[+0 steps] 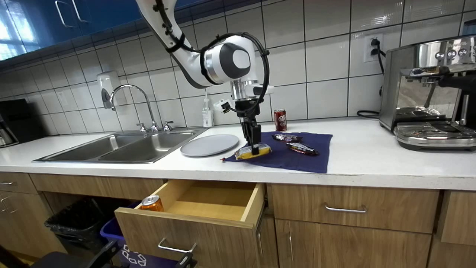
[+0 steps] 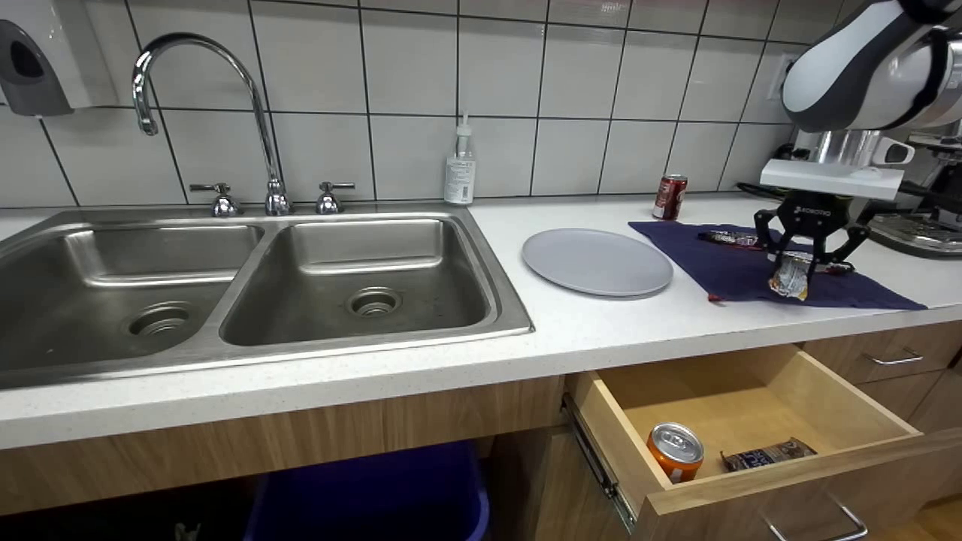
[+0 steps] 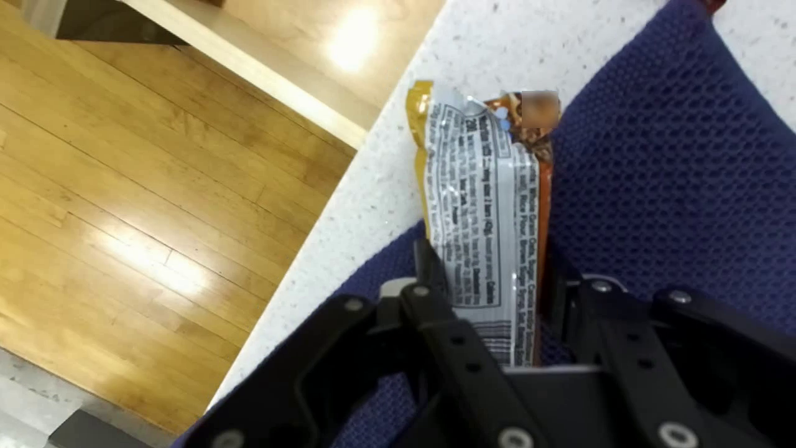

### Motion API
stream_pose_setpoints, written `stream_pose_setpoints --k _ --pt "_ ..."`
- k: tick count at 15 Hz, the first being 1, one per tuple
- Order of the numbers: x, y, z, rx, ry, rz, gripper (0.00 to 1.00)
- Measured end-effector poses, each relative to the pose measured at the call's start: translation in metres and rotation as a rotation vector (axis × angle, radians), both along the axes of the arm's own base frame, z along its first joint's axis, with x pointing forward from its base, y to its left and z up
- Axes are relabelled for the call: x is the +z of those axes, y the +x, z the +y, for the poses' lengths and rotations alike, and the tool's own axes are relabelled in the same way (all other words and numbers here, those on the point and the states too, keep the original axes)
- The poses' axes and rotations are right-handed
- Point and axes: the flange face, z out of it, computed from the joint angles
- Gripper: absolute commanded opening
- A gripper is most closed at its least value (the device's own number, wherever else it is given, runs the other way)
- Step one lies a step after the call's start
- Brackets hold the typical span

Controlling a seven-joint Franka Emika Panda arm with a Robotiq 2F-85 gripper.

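My gripper (image 1: pixel 255 149) is shut on a snack bar (image 1: pixel 243 153) in a yellow wrapper, at the blue cloth (image 1: pixel 316 163). In the wrist view the fingers (image 3: pixel 492 271) press the long sides of the bar (image 3: pixel 482 186), whose silver printed back faces up. Its far end lies over the counter's front edge strip. In an exterior view the bar (image 2: pixel 789 284) hangs between the fingertips (image 2: pixel 794 272). I cannot tell if it touches the cloth. Two dark wrapped bars lie behind on the cloth, one nearer (image 1: pixel 302 149) and one farther (image 1: pixel 287 138).
A grey plate (image 1: pixel 210 145) lies between cloth and sink (image 2: pixel 511 300). Below, a drawer (image 1: pixel 208 219) stands open, holding an orange can (image 2: pixel 675 451) and a dark wrapped bar (image 2: pixel 768 454). A red can (image 1: pixel 280 120), soap bottle (image 2: pixel 460 176) and coffee machine (image 1: pixel 390 93) stand behind.
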Motion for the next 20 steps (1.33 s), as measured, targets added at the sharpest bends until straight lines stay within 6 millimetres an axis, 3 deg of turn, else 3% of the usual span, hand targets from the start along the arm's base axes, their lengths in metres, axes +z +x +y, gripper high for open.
stream_pose_setpoints --k 10,20 --pt "0.004 -0.052 0.057 0.118 0.033 0.03 0.16" --pt "-0.004 -0.102 0.088 0.215 0.015 0.045 0.16"
